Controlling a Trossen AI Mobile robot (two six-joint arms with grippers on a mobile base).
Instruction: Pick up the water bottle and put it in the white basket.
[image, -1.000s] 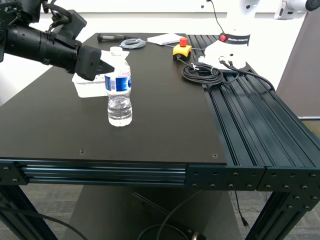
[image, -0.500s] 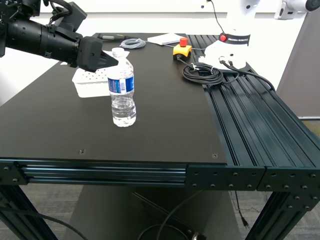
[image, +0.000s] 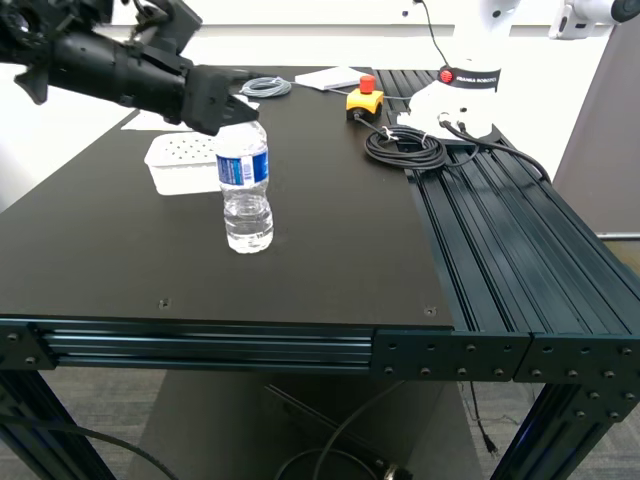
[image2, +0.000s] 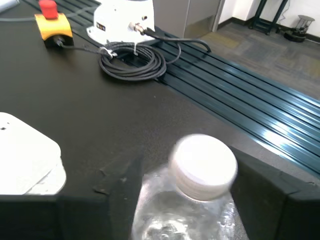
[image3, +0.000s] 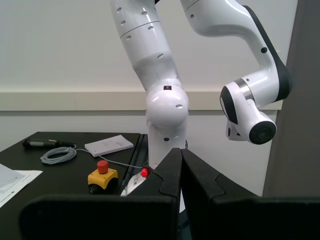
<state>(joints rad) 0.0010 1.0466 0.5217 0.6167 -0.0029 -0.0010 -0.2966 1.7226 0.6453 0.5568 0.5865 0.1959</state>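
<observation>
Counter (image: 330, 220): it carried both task things, near my first gripper.
White basket (image: 180, 165): it sat below and just behind my first gripper, beside the bottle.
Water bottle (image: 245, 187): it stood upright on the counter, long axis vertical, directly under my first gripper; its cap (image2: 203, 166) lay between the spread fingers.
First gripper (image: 232, 100): jaws apart, clamped on nothing, nearer the bottle.
Second gripper (image3: 181, 172): jaws together, empty; no task thing showed in its view.

1. You get bright, even overhead light with soft shadows.
2. Glare streaks the rails (image2: 260, 115).
3. Close up, the water bottle (image2: 202, 190) looks blurred; the exterior view stays sharp.
</observation>
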